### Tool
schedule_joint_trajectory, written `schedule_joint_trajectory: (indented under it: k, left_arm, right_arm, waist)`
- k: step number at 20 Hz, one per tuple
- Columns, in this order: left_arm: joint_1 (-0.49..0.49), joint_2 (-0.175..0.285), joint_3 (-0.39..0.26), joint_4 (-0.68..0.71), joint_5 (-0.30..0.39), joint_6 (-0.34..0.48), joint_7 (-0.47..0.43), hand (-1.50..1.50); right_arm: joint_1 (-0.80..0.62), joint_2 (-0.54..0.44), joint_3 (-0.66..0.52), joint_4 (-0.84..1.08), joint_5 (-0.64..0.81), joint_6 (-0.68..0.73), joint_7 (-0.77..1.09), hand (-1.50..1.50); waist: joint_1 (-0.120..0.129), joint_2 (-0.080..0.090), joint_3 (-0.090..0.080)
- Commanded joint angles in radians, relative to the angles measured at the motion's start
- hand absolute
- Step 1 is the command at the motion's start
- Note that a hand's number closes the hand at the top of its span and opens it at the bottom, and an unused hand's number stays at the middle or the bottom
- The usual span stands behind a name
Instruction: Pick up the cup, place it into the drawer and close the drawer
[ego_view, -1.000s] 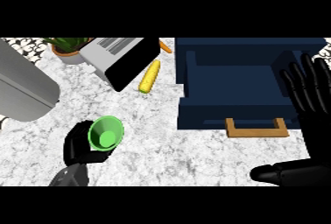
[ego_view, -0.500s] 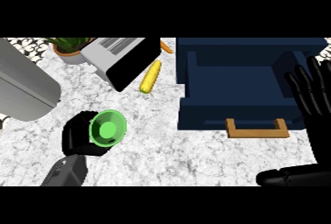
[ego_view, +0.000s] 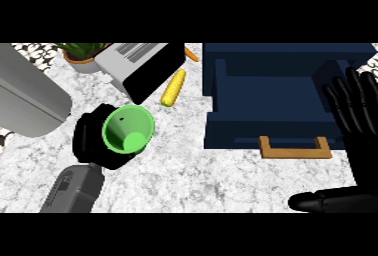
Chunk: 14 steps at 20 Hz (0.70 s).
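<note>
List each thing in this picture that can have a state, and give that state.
Cup: tilted, gripped by the left hand, not in the drawer.
Drawer: open, nothing visible inside.
Left hand: curled round the cup.
Right hand: open, fingers straight, at the drawer's right side.
Corn cob and carrot: lying flat on the counter.

Cup (ego_view: 127, 130) base inside left hand (ego_view: 90, 137)

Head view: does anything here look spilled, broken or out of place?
Nothing spilled or broken. The left hand curls round the green cup, mouth up and empty. The blue drawer stands open, as the task needs. Only a yellow corn cob and an orange carrot lie loose beside the toaster.
</note>
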Motion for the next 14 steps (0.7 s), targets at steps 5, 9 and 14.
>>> schedule_joint_trajectory:
  k: [5,9,14]
  left_arm:
    - [-0.063,-0.048,-0.044,-0.312,0.02,0.142,0.291,1.5]
    - [-0.25,-0.051,-0.015,-0.233,0.01,0.187,0.363,1.5]
    - [-0.324,-0.074,-0.054,-0.279,-0.058,0.281,0.466,1.5]
  right_arm:
    - [0.023,0.005,0.001,0.016,0.02,0.016,-0.058,-1.5]
    - [-0.021,-0.013,-0.023,0.009,-0.017,0.003,0.011,-1.5]
    - [0.05,0.013,0.022,-0.055,0.019,0.005,-0.012,-1.5]
  waist:
    - [-0.007,0.003,-0.001]
    - [-0.014,0.005,-0.001]
    - [-0.015,0.004,-0.001]
